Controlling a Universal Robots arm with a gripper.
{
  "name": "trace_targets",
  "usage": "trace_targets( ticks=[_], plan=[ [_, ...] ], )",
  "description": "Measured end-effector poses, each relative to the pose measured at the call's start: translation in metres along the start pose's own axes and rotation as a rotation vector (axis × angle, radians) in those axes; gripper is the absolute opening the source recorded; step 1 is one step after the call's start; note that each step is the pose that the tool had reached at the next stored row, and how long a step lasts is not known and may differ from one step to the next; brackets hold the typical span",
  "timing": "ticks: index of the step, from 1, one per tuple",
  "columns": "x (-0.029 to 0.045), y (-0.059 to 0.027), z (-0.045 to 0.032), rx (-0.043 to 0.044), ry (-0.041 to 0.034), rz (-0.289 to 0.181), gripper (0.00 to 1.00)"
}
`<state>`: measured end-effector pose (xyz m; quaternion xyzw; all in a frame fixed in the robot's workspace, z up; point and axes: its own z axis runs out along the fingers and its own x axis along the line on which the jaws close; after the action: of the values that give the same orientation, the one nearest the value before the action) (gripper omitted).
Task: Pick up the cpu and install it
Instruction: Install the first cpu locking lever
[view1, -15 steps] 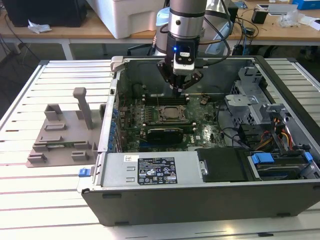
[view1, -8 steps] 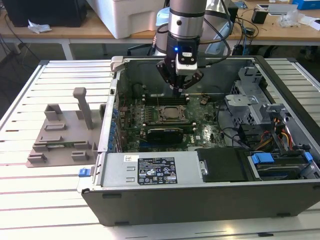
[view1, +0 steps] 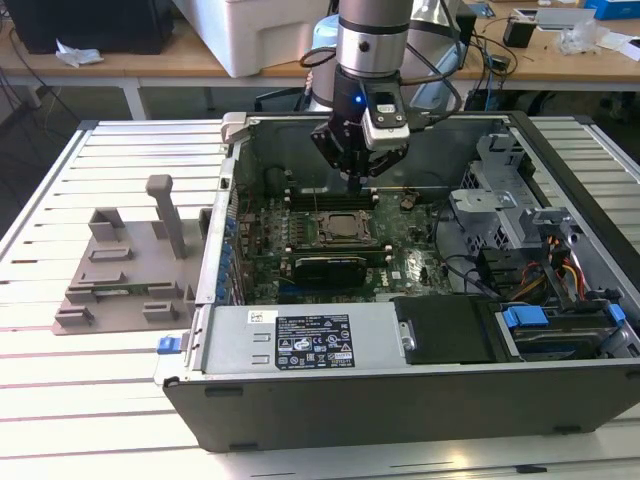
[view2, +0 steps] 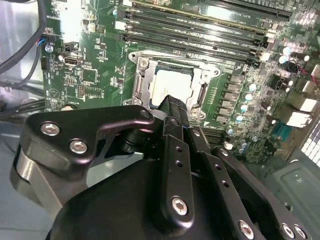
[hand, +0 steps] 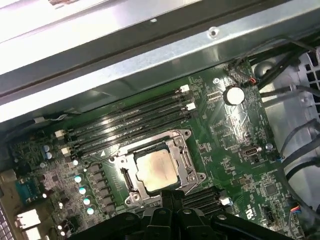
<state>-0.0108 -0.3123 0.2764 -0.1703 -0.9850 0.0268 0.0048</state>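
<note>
Cpu: the cpu (hand: 159, 168) (view2: 171, 85) lies seated in the socket (hand: 158, 167) on the motherboard (hand: 235, 145).
Gripper: the gripper (view1: 358, 172) hovers above the socket's 12 o'clock edge in the exterior view, holding nothing; the fingers are fully shut.

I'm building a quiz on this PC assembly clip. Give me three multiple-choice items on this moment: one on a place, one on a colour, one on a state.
1. Where does the cpu lie?
A. On the grey stand outside the case
B. In the motherboard socket
C. On the power supply

2. What colour is the motherboard?
A. Green
B. Red
C. White

3. How does the gripper stand to the cpu?
A. It carries the cpu high above the case
B. It hangs just above the cpu in the socket
C. It rests outside the case

Answers:
1. B, both wrist views show the silver chip inside the metal socket frame.
2. A, the board is green in every view.
3. B, the fingers reach down over the chip.
</note>
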Motion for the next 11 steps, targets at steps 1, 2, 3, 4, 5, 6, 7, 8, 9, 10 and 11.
trace_targets(
  ticks=[1,2,3,4,5,6,7,8,9,10,11],
  plan=[
    [0.0000,0.0000,0.0000,-0.0001,-0.0020,-0.037,0.11],
    [0.0000,0.0000,0.0000,-0.0147,0.0013,-0.064,0.11],
    [0.0000,0.0000,0.0000,-0.0545,0.0137,-0.073,0.11],
    [0.0000,0.0000,0.0000,-0.0640,0.0159,-0.109,0.11],
    [0.0000,0.0000,0.0000,-0.0635,0.0151,-0.147,0.11],
    [0.0000,0.0000,0.0000,-0.0631,0.0143,-0.182,0.11],
    [0.0000,0.0000,0.0000,-0.0630,0.0141,-0.193,0.11],
    [0.0000,0.0000,0.0000,-0.0630,0.0138,-0.203,0.11],
    [0.0000,0.0000,0.0000,-0.0628,0.0136,-0.214,0.11],
    [0.0000,0.0000,0.0000,-0.0627,0.0134,-0.222,0.11],
    [0.0000,0.0000,0.0000,-0.0626,0.0132,-0.231,0.11]
  ],
)
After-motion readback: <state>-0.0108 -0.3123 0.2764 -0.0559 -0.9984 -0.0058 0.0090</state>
